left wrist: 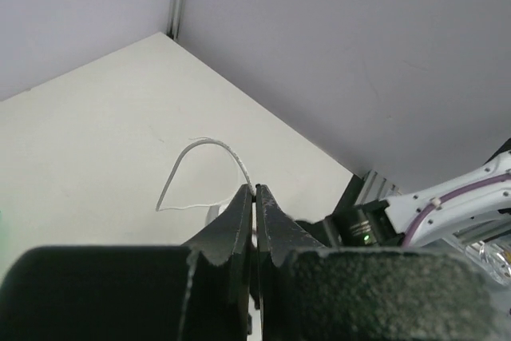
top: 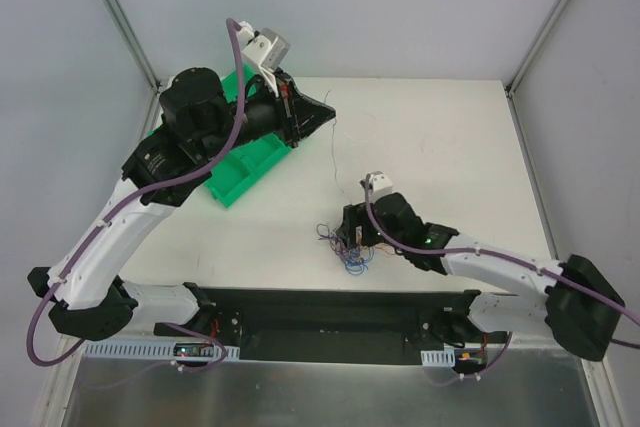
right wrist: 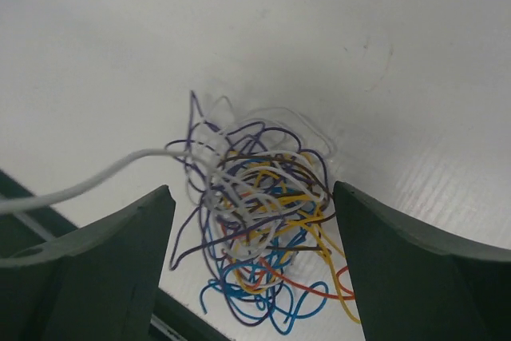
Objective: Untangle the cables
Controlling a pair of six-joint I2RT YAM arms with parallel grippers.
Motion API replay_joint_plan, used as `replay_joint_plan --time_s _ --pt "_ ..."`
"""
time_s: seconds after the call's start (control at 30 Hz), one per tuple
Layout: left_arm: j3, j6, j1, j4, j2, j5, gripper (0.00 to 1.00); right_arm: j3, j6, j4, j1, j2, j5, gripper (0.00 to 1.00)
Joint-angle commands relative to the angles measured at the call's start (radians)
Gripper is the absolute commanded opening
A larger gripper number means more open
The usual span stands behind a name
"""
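A tangle of thin cables (right wrist: 263,221), purple, white, yellow, blue, orange and brown, lies on the white table (top: 440,147) near its front edge; it also shows in the top view (top: 350,255). My right gripper (right wrist: 251,193) is open, low over the tangle, one finger on each side of it. A white strand (right wrist: 80,185) leads off to the left from the bundle. My left gripper (left wrist: 255,191) is raised at the back left and shut on a thin white cable (left wrist: 200,143), which loops out from its tips. In the top view this cable (top: 334,147) hangs down from the left gripper (top: 325,112).
A green tray (top: 240,175) lies at the back left, partly under the left arm. Grey walls with metal posts (top: 125,22) enclose the table. A black rail (top: 320,322) runs along the near edge.
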Motion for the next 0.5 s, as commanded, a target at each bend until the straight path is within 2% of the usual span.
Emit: replay_joint_plan --time_s 0.0,0.03,0.1,0.33,0.47 --pt "0.115 0.017 -0.001 0.006 -0.043 -0.034 0.0 0.082 0.109 0.029 0.037 0.148 0.294 0.83" --pt "0.141 0.03 0.0 -0.006 -0.049 -0.049 0.0 0.094 0.143 -0.021 0.03 0.171 0.366 0.83" --pt "0.179 0.06 -0.001 -0.031 -0.069 -0.092 0.0 0.091 0.166 -0.065 -0.028 0.191 0.408 0.82" --pt "0.25 0.175 0.0 -0.13 -0.136 -0.296 0.0 0.047 0.122 -0.189 -0.259 0.125 0.388 0.82" --pt "0.242 0.212 0.0 -0.157 -0.15 -0.37 0.0 0.04 0.045 -0.206 -0.329 0.09 0.376 0.85"
